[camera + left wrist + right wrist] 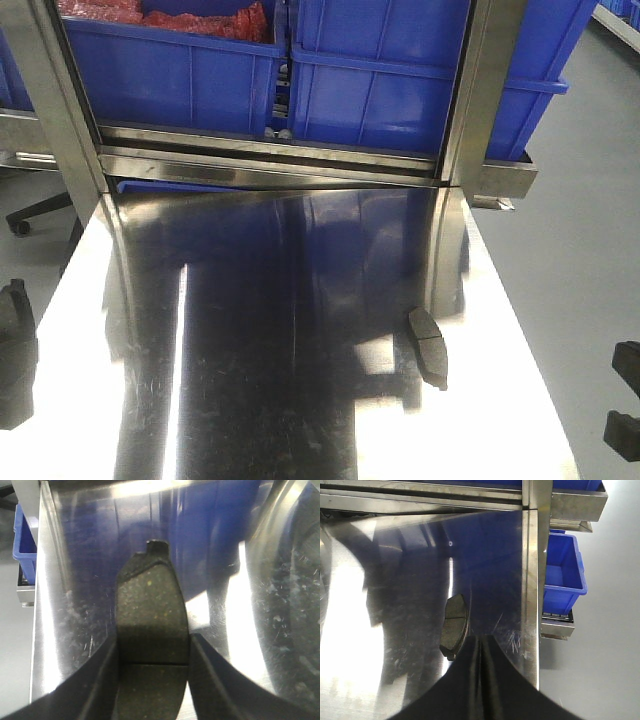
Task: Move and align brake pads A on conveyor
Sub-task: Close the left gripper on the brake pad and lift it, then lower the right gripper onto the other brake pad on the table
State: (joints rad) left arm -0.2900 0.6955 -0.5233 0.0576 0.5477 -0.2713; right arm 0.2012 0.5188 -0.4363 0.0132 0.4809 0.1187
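Here, left gripper (152, 647) clamping gritty grooved brake pad (150, 610), right gripper (480, 642) pinched closed, scratched steel table (65, 605)

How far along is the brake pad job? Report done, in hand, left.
Done: nothing I can confirm; the conveyor is not in view, so no aligned pads show. In hand: the left gripper is closed on one brake pad over the steel table. Left: a second brake pad lies on the table near its right edge; the right gripper is shut and empty beside it.
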